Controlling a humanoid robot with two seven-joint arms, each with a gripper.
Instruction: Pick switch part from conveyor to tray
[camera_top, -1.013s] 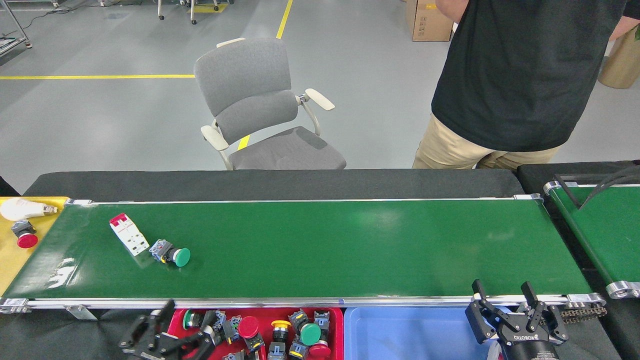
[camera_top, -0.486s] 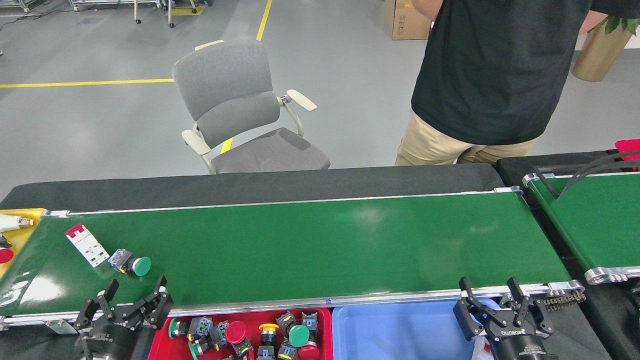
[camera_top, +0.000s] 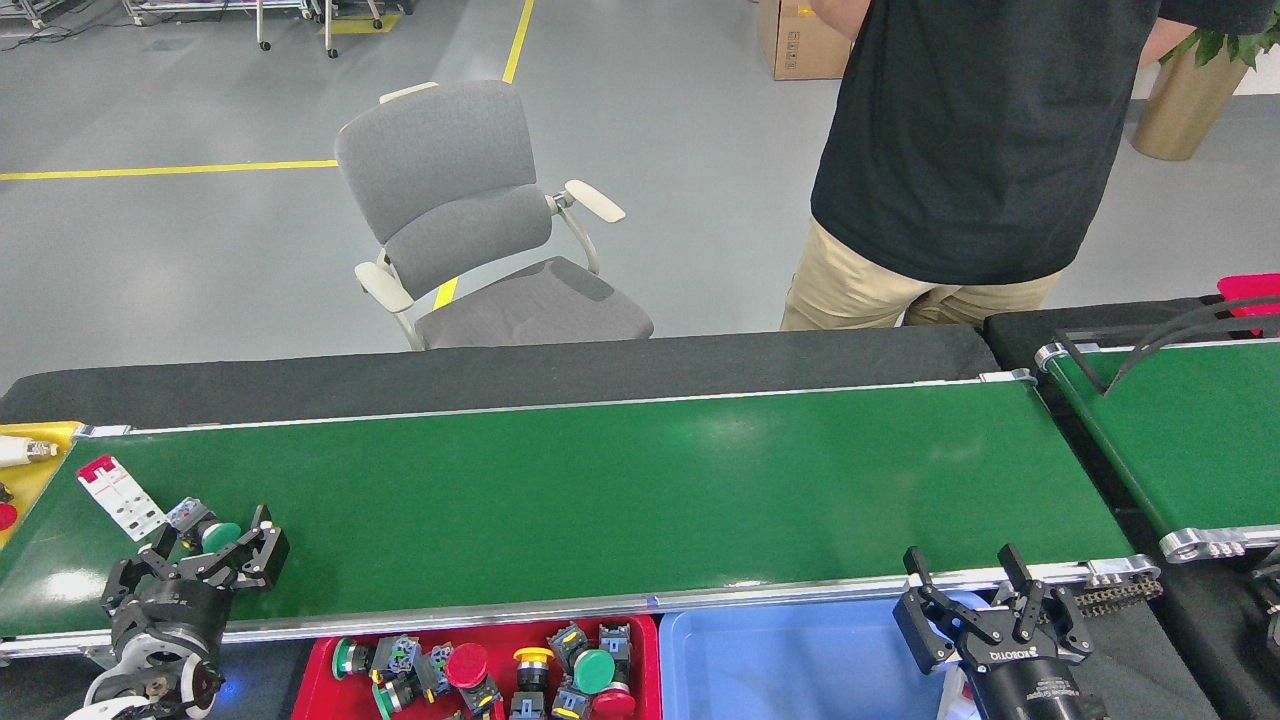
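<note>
Our left hand (camera_top: 205, 548) hovers over the near left end of the conveyor (camera_top: 620, 490), fingers spread wide apart and grasping nothing, with the green-capped switch part (camera_top: 203, 527) lying on the belt right between and just beyond the fingertips; we cannot tell whether any finger touches it. Just to the left of that part lies a white breaker with a red end (camera_top: 120, 494), tilted on the belt and apart from our hand. Our right hand (camera_top: 975, 590) hangs at the near right corner of the conveyor, above the edge of the blue tray (camera_top: 790, 670), its fingers likewise released and empty. Next to the blue tray sits the red tray (camera_top: 320, 690), already holding a heap of push-button switches with red, green and yellow caps. A yellow tray (camera_top: 35, 470) shows at the far left edge. Beyond the belt runs the black bench (camera_top: 500, 370), and behind it stand a grey chair (camera_top: 480, 230) and a person in a black shirt (camera_top: 960, 150). A second, shorter green belt (camera_top: 1190, 430) lies to the right.
</note>
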